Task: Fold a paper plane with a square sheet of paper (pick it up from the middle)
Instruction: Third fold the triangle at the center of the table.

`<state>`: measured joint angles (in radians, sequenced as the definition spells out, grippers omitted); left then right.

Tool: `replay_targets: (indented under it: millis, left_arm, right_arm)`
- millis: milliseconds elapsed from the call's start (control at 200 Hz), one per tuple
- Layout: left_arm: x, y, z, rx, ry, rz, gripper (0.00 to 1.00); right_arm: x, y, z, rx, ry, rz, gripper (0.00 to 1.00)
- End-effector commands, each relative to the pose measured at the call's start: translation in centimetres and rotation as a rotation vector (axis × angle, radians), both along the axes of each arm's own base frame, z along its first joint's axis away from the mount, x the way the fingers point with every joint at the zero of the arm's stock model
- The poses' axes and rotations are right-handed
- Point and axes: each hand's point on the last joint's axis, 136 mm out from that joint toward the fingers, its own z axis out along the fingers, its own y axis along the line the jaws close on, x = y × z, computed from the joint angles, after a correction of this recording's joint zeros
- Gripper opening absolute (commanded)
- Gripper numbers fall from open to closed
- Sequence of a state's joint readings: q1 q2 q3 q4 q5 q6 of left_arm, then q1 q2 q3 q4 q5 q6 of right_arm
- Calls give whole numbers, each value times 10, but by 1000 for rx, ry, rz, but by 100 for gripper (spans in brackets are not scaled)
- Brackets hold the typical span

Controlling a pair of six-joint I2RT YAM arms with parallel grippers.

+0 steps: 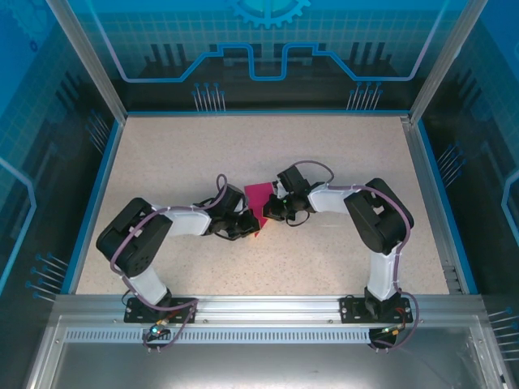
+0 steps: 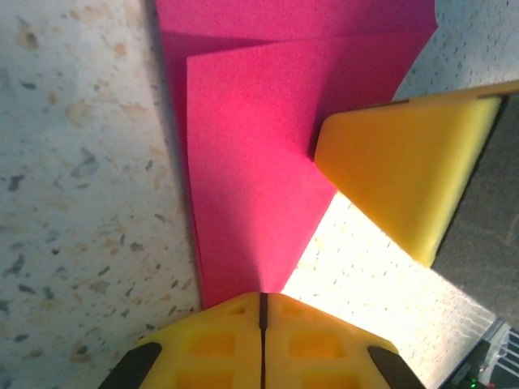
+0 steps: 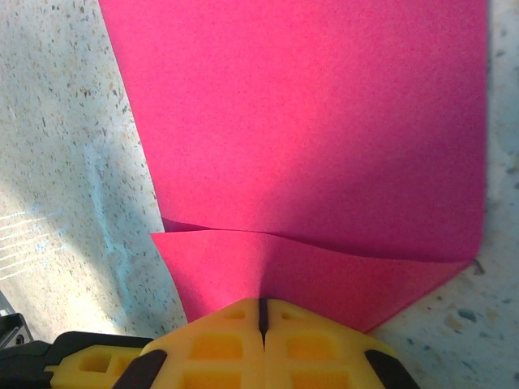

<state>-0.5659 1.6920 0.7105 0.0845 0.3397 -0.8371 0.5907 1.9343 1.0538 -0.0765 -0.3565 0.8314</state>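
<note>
Where the left arm (image 1: 162, 223) reaches in from the lower left of the top view, the left gripper (image 1: 246, 227) sits just left of frame centre, touching the lower left edge of the sheet of paper (image 1: 259, 197). Left wrist view: its yellow fingers (image 2: 219, 340) pressed together at bottom centre, clamped on the narrow near tip of the magenta sheet. Sheet is folded: one layer overlaps another, an edge running across near the top of that view. Paper sits mid-frame over the speckled table (image 1: 243, 146), between both grippers; flat or lifted, cannot tell. Just right of it, the right gripper (image 1: 278, 209) meets the sheet's right side. Right wrist view: its yellow fingers (image 3: 308, 340) closed flush at bottom centre, pinching the sheet's near edge, a folded flap just above them. Right arm (image 1: 377, 219) bends away toward the lower right.
</note>
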Motion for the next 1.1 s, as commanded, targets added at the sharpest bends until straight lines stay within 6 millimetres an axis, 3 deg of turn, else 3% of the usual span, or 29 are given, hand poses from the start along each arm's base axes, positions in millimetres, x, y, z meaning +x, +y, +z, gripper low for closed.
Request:
replay_targets:
  millis: [0,310,540,635,880,1095]
  left_arm:
    - [-47,12,-20,70,119,-103,9]
    - [-57,18,-20,91,123,-110,8]
    - [-29,10,20,47,-19,-55,8]
    - [-19,7,27,19,-57,-10,8]
    - [-9,3,10,41,-23,16,8]
    - [-10,13,-11,108,14,46,6]
  right_arm:
    - [-7,-18,-29,-118,61,-37,0]
    - [-8,-19,-32,-124,66,-38,0]
    - [-8,-18,-32,-125,71,-39,0]
    - [-9,-19,-34,-128,75,-40,0]
    - [-8,-17,-33,-118,77,-38,0]
    - [-5,-11,-23,-77,62,-22,0]
